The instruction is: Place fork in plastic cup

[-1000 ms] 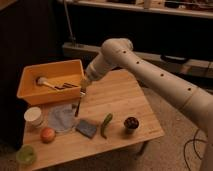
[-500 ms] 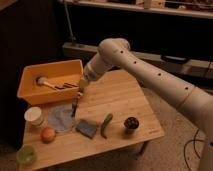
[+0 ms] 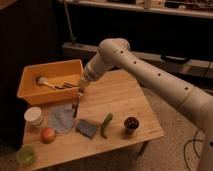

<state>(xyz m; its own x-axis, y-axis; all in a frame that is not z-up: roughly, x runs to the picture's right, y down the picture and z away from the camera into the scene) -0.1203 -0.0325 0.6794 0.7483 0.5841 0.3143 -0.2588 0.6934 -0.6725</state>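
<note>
Here the gripper (image 3: 80, 93) is closed on the fork (image 3: 76, 108), which hangs nearly upright from it, well above the right edge of a round bluish mat (image 3: 59, 119) on the wooden table (image 3: 120, 100). Just behind the gripper sits a yellow bin (image 3: 29, 91) holding a pale-headed brush (image 3: 42, 80). Right of the mat lie a grey sponge (image 3: 86, 128), a green pepper (image 3: 105, 124) and a small dark cup (image 3: 131, 123). A white cup (image 3: 34, 116) stands left of the mat, with an orange fruit (image 3: 48, 134) in front of it. A green cup (image 3: 25, 155) is at the near left corner, well apart from the fork.
</note>
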